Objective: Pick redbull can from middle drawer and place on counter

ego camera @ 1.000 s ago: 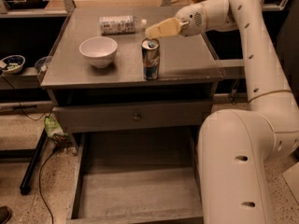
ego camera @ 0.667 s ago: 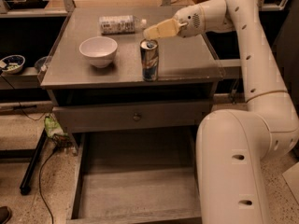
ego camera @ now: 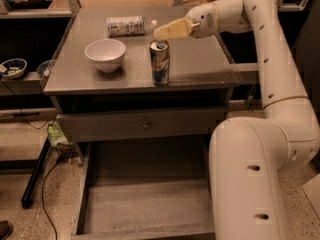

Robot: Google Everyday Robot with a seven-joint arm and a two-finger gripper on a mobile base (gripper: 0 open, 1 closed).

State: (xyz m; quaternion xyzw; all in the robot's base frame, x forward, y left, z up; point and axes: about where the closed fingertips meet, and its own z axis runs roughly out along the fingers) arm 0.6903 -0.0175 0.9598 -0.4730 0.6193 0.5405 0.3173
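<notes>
1. The grey worktop (ego camera: 200, 64) is worn and flat, above a speckled floor (ego camera: 25, 149) in a dim room with dark shelving at the left.
2. The gripper (ego camera: 162, 32) hangs over the rear middle of the worktop, pointing left. The jaws are clenched.
3. The redbull can (ego camera: 160, 63) stands upright on the worktop just below the jaws and towards the front edge, apart from them.
4. A white bowl (ego camera: 105, 54) sits left of the jaws and lower. A clear bottle (ego camera: 126, 26) lies on its side just left of them, towards the back.
5. Under the worktop's front edge is a shut drawer front (ego camera: 145, 125) with a round knob. Below it the middle drawer (ego camera: 145, 204) stands pulled out, showing its plank floor.
6. The arm (ego camera: 270, 59) rises along the worktop's right edge, and the robot's white body (ego camera: 247, 179) covers the drawer's right side.
7. Bare worktop lies to the right of the jaws and below them.
</notes>
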